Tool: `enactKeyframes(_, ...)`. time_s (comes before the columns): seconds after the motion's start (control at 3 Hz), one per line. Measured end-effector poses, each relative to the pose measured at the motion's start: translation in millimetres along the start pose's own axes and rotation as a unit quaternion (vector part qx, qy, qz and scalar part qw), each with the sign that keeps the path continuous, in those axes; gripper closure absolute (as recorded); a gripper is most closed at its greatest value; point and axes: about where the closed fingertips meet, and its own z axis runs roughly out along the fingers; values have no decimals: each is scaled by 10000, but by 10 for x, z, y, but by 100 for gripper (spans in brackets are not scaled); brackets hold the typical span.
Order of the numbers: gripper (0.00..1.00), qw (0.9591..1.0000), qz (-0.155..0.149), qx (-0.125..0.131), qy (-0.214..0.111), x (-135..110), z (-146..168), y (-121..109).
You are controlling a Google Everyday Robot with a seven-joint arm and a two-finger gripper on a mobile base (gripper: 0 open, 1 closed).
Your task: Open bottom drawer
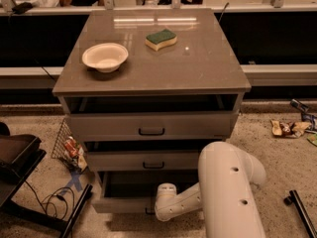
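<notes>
Grey and flat-fronted, the bottom drawer (121, 205) sat at the lower centre of the frame, standing partway out of the table (208, 78). Its shadowed inside showed above the front, and a small black bar handle (148, 211) sat at its middle. The robot's hand (157, 209) was low against that front, right by the handle, at the end of a smooth, rounded white arm (228, 192); whether it was open or closed I could not tell. On the glossy grey-brown tabletop rested a round cream bowl (105, 57) and a green-and-yellow sponge (161, 38), apart from each other.
</notes>
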Motion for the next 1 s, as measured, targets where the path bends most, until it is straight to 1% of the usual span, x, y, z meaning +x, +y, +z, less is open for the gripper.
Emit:
enactKeyframes(0.67, 16, 10000, 0, -12, 2, 3, 10, 15)
enactKeyframes(1.0, 10, 10000, 0, -15, 3, 4, 12, 19)
